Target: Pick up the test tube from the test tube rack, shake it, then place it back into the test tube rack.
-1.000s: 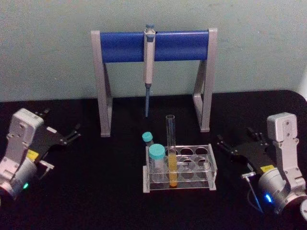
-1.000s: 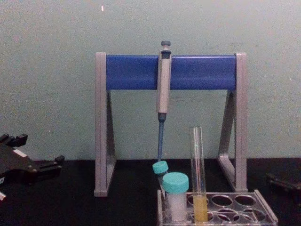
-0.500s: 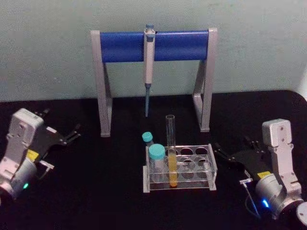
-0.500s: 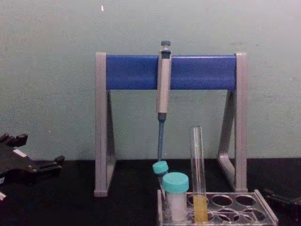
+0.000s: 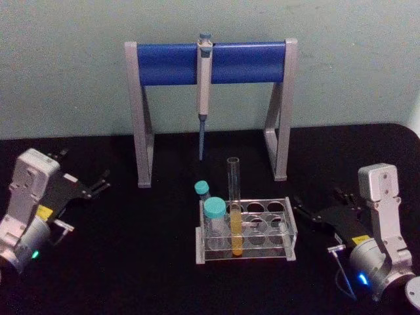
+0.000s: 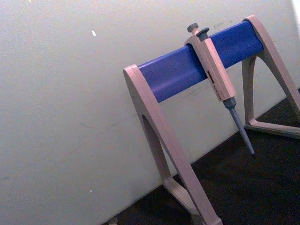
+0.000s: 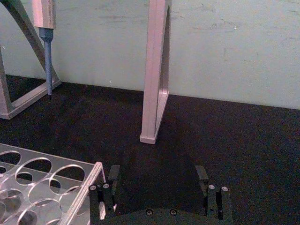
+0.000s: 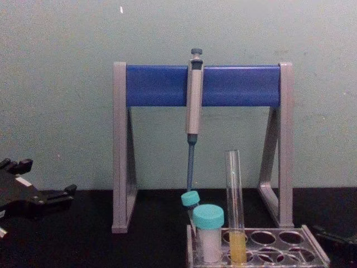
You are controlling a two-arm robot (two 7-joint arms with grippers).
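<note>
Test tube (image 5: 233,203) upright in test tube rack (image 5: 289,226), open end up

I'm seeing the test tube (image 5: 233,197) gleaming as clear glass, the test tube rack (image 5: 290,226) shining as glossy clear plastic, the desk (image 5: 131,262) looking matt black.

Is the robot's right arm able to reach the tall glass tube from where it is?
Probably yes. The right pincer sits open just right of the test tube rack, and the test tube stands in the rack with nothing between them.
</note>
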